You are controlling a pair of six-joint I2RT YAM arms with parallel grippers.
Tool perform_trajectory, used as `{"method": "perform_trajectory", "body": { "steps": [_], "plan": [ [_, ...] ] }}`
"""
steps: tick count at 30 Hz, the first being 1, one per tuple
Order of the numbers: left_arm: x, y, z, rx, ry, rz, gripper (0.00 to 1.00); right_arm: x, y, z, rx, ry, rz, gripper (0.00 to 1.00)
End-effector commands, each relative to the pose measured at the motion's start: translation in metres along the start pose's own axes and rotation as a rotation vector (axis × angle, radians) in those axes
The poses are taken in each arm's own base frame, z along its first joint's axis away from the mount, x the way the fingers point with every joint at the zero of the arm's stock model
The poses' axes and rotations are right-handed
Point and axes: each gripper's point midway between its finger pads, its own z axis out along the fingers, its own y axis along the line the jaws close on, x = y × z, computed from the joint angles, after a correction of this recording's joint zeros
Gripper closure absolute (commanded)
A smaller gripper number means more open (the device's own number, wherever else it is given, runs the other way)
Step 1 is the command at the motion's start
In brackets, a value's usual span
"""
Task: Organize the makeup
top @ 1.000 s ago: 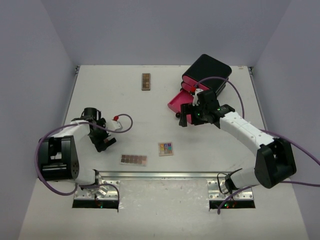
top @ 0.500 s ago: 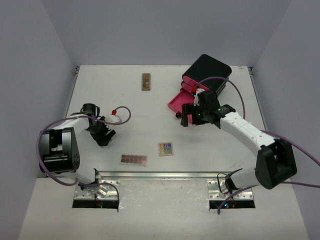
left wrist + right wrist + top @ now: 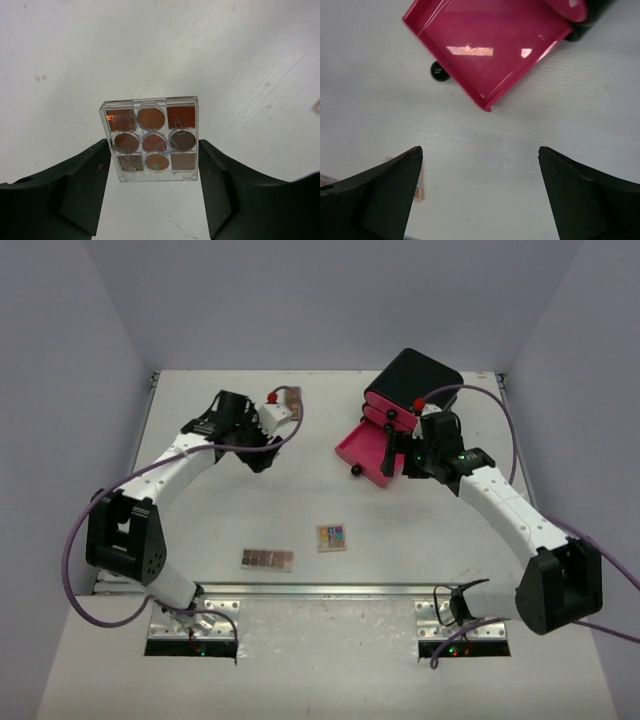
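Observation:
My left gripper is shut on a clear square palette of brown and orange eyeshadows, its fingers pressing the near end of both sides. In the top view this gripper is at the far left, beside a long brown palette. A flat brown palette and a multicoloured palette lie near the front edge. My right gripper is open over bare table, just short of the pulled-out pink drawer; the multicoloured palette's edge peeks from behind its left finger.
The black box with pink drawers stands at the far right, its open drawer slanting toward the middle. A small black round knob sits at the drawer's front edge. Purple cables loop over both arms.
The left gripper closed on the square palette at the near left, then swung up and right to the far side by the long brown palette. The right gripper shifted slightly right.

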Motion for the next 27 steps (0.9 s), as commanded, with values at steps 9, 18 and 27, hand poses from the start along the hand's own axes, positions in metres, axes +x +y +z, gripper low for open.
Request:
{"method": "perform_trajectory", "body": {
  "steps": [9,18,27],
  "plan": [
    [-0.211,-0.087,0.09,0.118,-0.228,-0.031,0.81,-0.025,-0.089,-0.053,0.292,-0.235,0.217,0.01],
    [-0.226,-0.115,0.156,0.052,-0.242,-0.021,0.79,-0.019,-0.09,-0.058,0.292,-0.234,0.227,0.01],
    [-0.215,-0.109,0.195,-0.07,-0.235,-0.02,0.64,-0.009,-0.09,-0.053,0.284,-0.207,0.225,0.01]
  ]
}}
